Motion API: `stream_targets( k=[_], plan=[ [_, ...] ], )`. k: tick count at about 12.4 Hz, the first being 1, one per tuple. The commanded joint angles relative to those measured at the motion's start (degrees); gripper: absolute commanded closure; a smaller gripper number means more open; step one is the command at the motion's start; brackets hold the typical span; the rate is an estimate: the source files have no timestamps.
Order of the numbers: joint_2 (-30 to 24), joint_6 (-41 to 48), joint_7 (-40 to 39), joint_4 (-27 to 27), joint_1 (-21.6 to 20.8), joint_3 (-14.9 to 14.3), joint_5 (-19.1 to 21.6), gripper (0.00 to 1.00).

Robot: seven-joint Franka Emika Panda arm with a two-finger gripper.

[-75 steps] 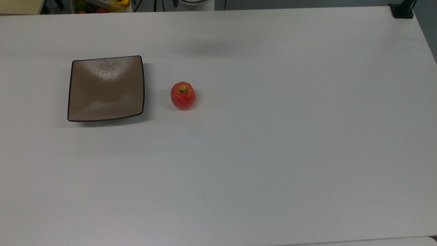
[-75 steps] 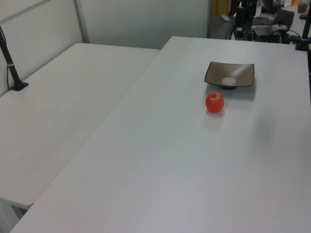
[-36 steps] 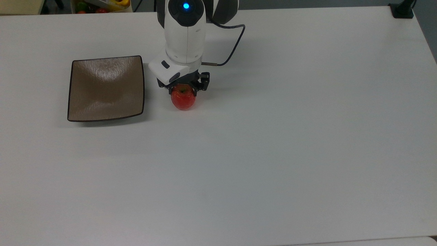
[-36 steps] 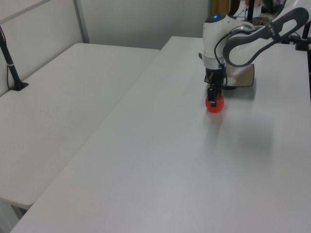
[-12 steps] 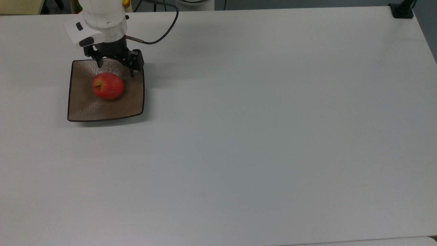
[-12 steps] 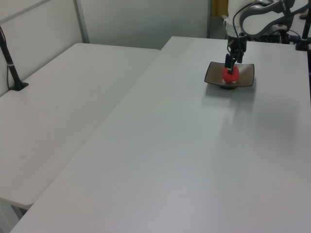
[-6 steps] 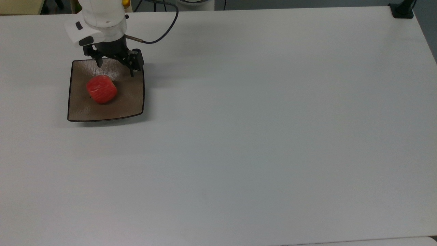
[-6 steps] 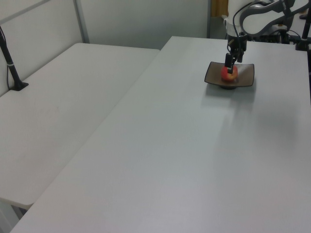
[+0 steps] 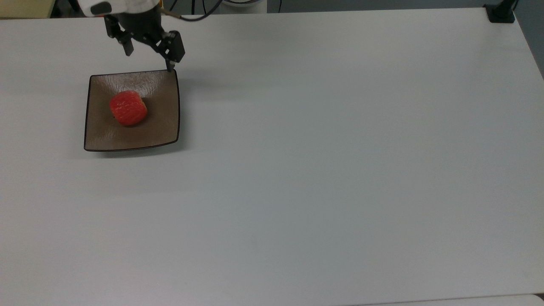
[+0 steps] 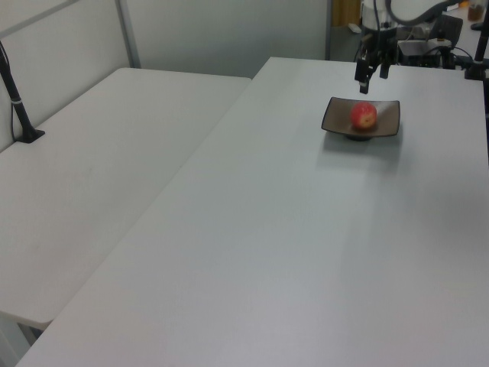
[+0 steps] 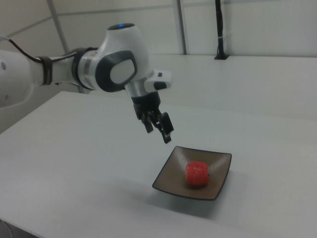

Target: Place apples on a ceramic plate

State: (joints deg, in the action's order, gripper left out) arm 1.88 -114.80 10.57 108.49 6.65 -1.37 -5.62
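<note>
Gripper (image 9: 149, 54): raised in the air above the far edge of the plate, clear of it; its two dark fingers (image 11: 168, 133) hang downward, spread apart with nothing between them; also seen high over the plate in the left view (image 10: 372, 71) and up to the right view's left of the plate (image 11: 158, 129)

Arm (image 11: 106, 67): white and grey, reaching in from the right view's left; a dark cable (image 9: 193, 16) trails from the wrist in the top view

Apple (image 9: 128, 108): red, lying on the plate, slightly toward the top view's left of centre; tipped on its side, so no stem shows from above; its core axis seems to run roughly level, but which way the stem end points cannot be told; apart from the gripper; seen also in the left view (image 10: 364, 115) and the right view (image 11: 197, 173)

Plate (image 9: 161, 123): square, glossy brown, thin dark rim, corners turned up; flat on the table; seen too in the left view (image 10: 336, 118) and the right view (image 11: 171, 173)

Table (image 9: 323, 161): white, broad; the plate sits toward the top view's upper left

Second table (image 10: 92, 160): white, butted alongside at the left view's left
</note>
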Motion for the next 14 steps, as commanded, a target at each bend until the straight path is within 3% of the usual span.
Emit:
stream_targets(
  k=[1, 3, 5, 7, 14],
  plan=[
    [-3.46, 3.08, 2.86, -0.64, -3.4, 0.22, 2.19, 0.0],
    [-3.38, 3.0, 4.63, -1.79, -6.02, 1.1, 3.59, 0.0],
    [-3.46, 3.78, 3.5, -1.53, -6.74, 4.6, 3.59, 0.0],
    [-3.46, 6.68, -1.58, -1.44, -7.61, 6.45, 3.51, 0.0],
    [-3.11, 6.87, -1.96, -1.09, -8.24, 6.64, 3.42, 0.0]
  ],
)
